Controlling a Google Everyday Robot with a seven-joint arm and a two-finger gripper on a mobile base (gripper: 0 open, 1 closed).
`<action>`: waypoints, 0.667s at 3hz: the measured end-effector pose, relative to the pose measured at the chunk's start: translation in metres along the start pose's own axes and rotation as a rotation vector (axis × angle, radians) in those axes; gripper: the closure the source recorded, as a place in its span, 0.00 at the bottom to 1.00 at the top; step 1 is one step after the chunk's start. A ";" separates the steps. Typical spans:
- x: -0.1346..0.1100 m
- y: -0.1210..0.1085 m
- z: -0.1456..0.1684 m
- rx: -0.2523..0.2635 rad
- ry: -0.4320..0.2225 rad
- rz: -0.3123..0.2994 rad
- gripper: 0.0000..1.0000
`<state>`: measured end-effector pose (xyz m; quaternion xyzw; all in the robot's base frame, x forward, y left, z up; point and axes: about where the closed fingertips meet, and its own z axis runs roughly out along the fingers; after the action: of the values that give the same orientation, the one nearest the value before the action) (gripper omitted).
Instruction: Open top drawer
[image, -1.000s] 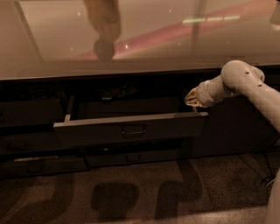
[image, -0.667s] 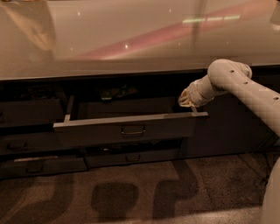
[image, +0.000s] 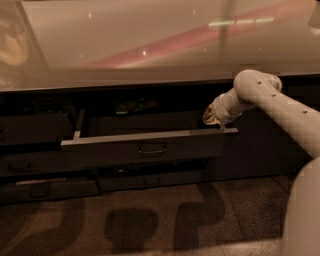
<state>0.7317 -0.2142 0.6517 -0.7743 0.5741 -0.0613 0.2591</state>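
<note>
The top drawer (image: 125, 149) stands pulled out from under the counter, a wide dark grey front with a pale grey rim and a small loop handle (image: 152, 149) at its centre. Its pale left side rail (image: 78, 123) shows, and the inside is dark. My gripper (image: 212, 119) is at the end of the white arm (image: 280, 102) that comes in from the right. It sits at the drawer's right end, just above the rim and behind the front, well right of the handle.
A glossy pale countertop (image: 150, 45) overhangs the drawers. A shallower dark drawer front (image: 150, 179) lies below the open one, and more dark fronts (image: 35, 160) stand at the left. Speckled floor (image: 150, 225) spreads in front.
The arm's elbow has swung left and upward, and the gripper has shifted a little left along the drawer's right end. The drawer has stayed pulled out.
</note>
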 end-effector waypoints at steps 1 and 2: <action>0.005 0.005 0.017 -0.037 -0.002 0.002 1.00; 0.005 0.005 0.018 -0.038 -0.002 0.003 0.81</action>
<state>0.7358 -0.2139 0.6330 -0.7784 0.5759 -0.0493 0.2449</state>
